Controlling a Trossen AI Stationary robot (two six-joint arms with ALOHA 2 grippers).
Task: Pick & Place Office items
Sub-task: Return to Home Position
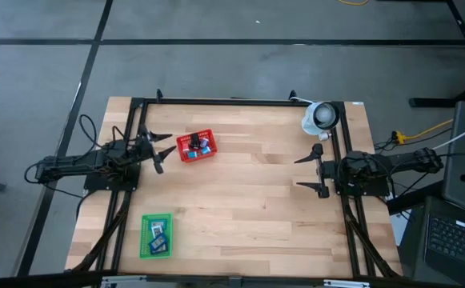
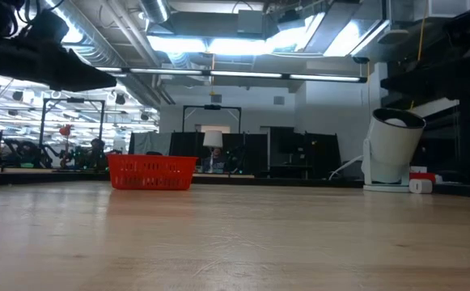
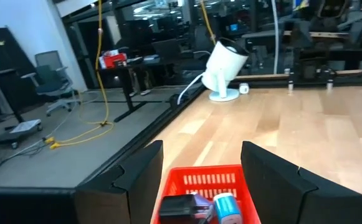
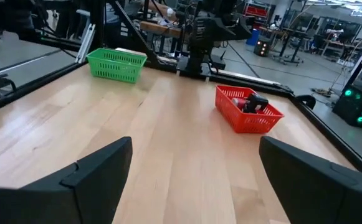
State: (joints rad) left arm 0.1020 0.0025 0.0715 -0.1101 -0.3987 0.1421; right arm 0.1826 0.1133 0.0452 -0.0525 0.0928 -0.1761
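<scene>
From where I stand the placing looks finished for now. I'd judge the step in hand to be the return to rest, since both arms sit folded at their own edges of the table (image 1: 248, 200) and neither carries anything.

The left gripper (image 1: 166, 152) hangs with its fingers (image 3: 140, 183) about half open and empty. The red basket (image 3: 207, 177) stands just ahead of the fingertips, in line with the gap between them, and neither finger touches its rim. Inside lie some of the office items (image 3: 196, 205): a black piece (image 3: 179, 204) and a light blue piece (image 3: 228, 208) side by side, with others I can't tell apart.

The right gripper (image 1: 298, 173) waits across the table, its fingers (image 4: 100, 168) wider apart with nothing between them. The red basket is well ahead of those fingers. The green tray (image 1: 156, 235) lies farther off, ahead and to one side of them. That tray holds a few small bluish pieces, well apart from either pair of fingers.

The next move seems to call for little. The left fingers need to come away from the basket without clipping its rim, and then both arms can settle. If the tray's pieces are meant to go over too, that would take a fresh reach, most likely by the left arm, which is on the tray's side of the table.
</scene>
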